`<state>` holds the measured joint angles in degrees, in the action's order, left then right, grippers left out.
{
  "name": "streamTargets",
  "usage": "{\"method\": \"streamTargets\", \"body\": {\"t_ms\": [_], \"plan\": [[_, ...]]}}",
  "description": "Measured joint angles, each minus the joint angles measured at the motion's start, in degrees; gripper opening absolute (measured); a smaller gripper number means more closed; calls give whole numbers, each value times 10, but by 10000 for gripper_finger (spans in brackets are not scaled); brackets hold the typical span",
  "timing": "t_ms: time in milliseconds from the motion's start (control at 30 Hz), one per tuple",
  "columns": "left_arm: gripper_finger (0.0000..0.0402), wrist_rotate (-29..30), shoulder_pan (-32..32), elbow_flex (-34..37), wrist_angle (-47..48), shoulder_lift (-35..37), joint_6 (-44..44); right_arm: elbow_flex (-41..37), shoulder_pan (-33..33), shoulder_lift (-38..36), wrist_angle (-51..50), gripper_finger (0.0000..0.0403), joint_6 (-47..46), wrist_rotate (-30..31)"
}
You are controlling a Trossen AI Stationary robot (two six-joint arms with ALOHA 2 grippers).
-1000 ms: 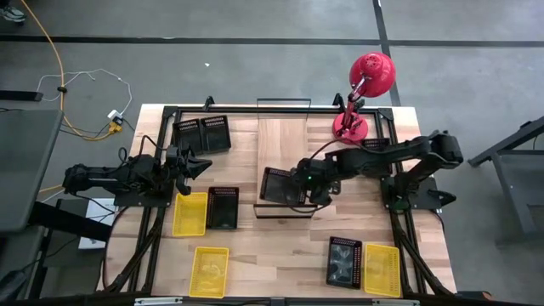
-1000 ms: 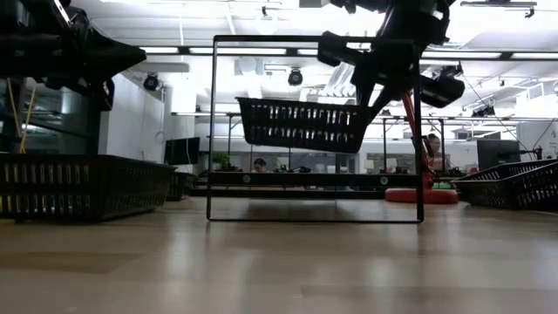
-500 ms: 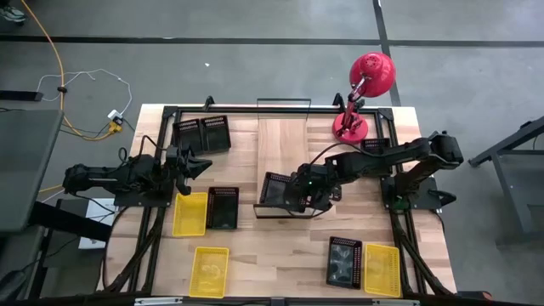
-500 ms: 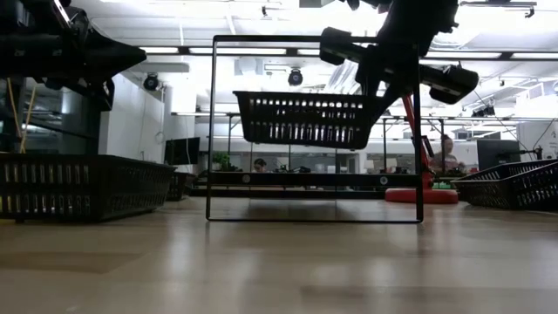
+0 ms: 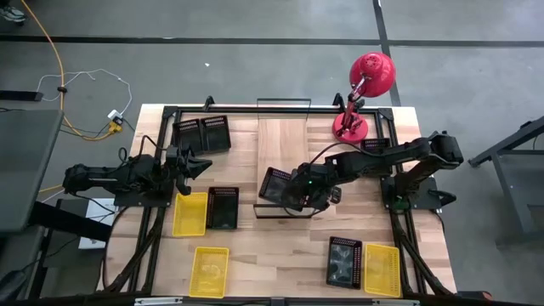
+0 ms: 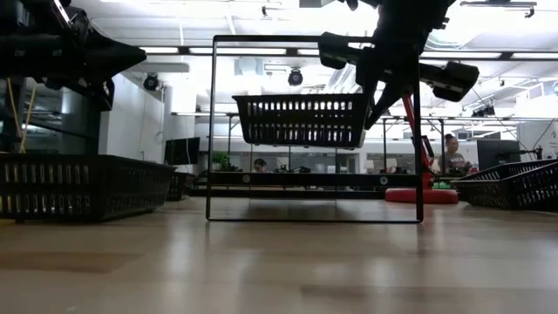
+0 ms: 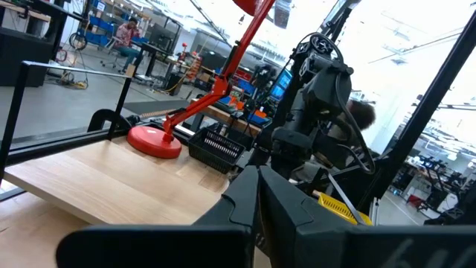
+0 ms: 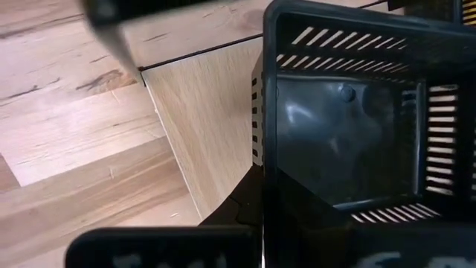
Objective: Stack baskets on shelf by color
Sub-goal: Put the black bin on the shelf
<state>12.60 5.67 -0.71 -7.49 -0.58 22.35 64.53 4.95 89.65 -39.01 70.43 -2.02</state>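
The right gripper [image 5: 299, 189] held a light, stiff black slotted plastic basket [image 6: 301, 119] clenched by its rim above the long light-wood shelf [image 5: 280, 140].

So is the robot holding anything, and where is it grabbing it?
Yes. The right claw is shut on a black basket, pinching its end wall and rim, above the shelf. The left claw holds nothing.

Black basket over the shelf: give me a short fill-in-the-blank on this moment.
1. The right end effector is shut on a ____ basket.
2. In the low view that basket hangs ____ the shelf, not resting on it.
3. The lamp at the table's far edge is ____.

Missing words: black; above; red
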Motion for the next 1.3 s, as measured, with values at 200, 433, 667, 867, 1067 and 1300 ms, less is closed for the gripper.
{"method": "streamTargets", "body": {"t_ms": [200,433,667,867,1067,1300], "plan": [[3,0,0,0,0,0,0,0,4,0,11,1,-34,0],[3,0,0,0,0,0,0,0,12,0,12,1,-66,0],[3,0,0,0,0,0,0,0,22,0,12,53,-121,7],[3,0,0,0,0,0,0,0,26,-1,18,150,-128,44],[3,0,0,0,0,0,0,0,39,-16,3,180,-114,145],[3,0,0,0,0,0,0,0,24,-76,-64,164,-172,173]]}}
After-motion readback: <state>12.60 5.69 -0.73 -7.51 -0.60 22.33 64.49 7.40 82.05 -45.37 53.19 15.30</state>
